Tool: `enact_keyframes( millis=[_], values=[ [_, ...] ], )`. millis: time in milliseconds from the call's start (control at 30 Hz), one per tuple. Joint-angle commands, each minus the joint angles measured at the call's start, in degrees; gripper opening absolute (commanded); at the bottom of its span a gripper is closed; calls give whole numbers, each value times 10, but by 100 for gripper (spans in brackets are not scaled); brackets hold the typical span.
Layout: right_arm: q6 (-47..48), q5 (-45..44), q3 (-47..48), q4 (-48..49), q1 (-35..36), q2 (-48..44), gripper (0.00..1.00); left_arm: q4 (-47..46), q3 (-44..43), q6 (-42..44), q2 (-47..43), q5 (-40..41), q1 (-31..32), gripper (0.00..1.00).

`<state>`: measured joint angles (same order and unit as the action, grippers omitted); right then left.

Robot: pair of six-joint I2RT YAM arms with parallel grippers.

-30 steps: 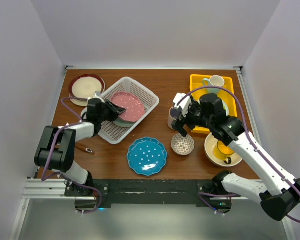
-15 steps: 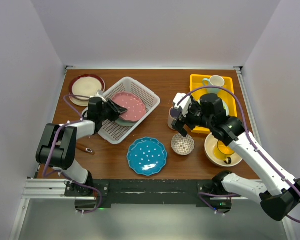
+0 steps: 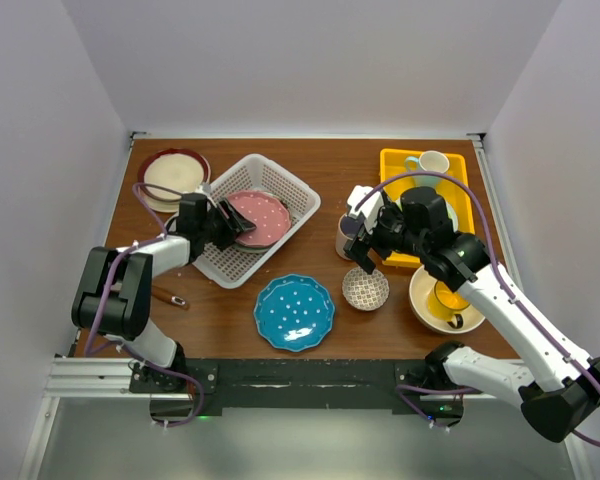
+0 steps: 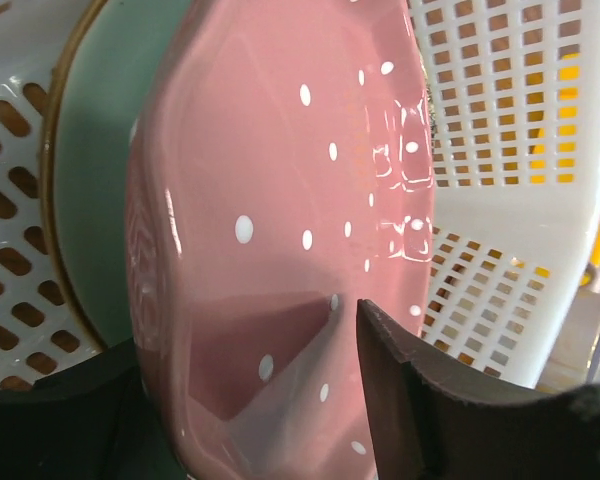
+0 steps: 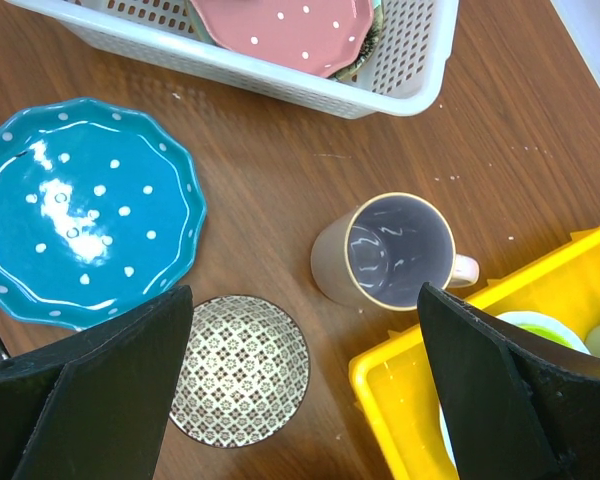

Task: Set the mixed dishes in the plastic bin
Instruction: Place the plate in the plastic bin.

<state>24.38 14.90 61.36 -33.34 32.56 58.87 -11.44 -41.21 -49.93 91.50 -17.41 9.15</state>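
Left tool (image 3: 235, 222) has carried the pink dotted plate (image 3: 263, 213) a touch deeper into the plastic bin (image 3: 220, 265) over the last second; the right arm has not stirred.

Nearest the bases, the blue dotted plate (image 3: 294, 311) lies flat on the tabletop (image 3: 350, 160). The small patterned bowl (image 3: 365, 288) sits just right of it, and the large cream bowl (image 3: 422, 312), with a yellow mug (image 3: 448, 300) inside, is farther right.

Behind the patterned bowl stands the beige mug (image 5: 400, 250). The right tool (image 5: 305, 295) hangs over both with its fingers spread wide, holding nothing.

Farther back, the left wrist view shows that tool releasing the pink plate's near rim, the plate leaning on a pale green plate (image 4: 90, 200) already in the bin. I judge this plate is nearly delivered and is already being let go.

At the far left a dark-red-and-cream plate (image 3: 173, 175) waits.
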Motion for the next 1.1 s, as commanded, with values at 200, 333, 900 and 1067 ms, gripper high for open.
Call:
enact_keyframes(
  millis=[200, 333, 900, 1067],
  values=[
    [-8, 20, 1, 15, -3, 0, 98, 50, -56, 72, -27, 52, 3, 67],
    [-8, 22, 0, 16, -3, 1, 98, 63, -61, 82, -29, 63, 3, 69],
    [-6, 33, 1, 13, -9, 1, 98, 97, -65, 108, -71, 103, 5, 76],
    [-3, 38, 1, 10, -10, 2, 98, 100, -62, 113, -82, 110, 6, 76]
  ],
)
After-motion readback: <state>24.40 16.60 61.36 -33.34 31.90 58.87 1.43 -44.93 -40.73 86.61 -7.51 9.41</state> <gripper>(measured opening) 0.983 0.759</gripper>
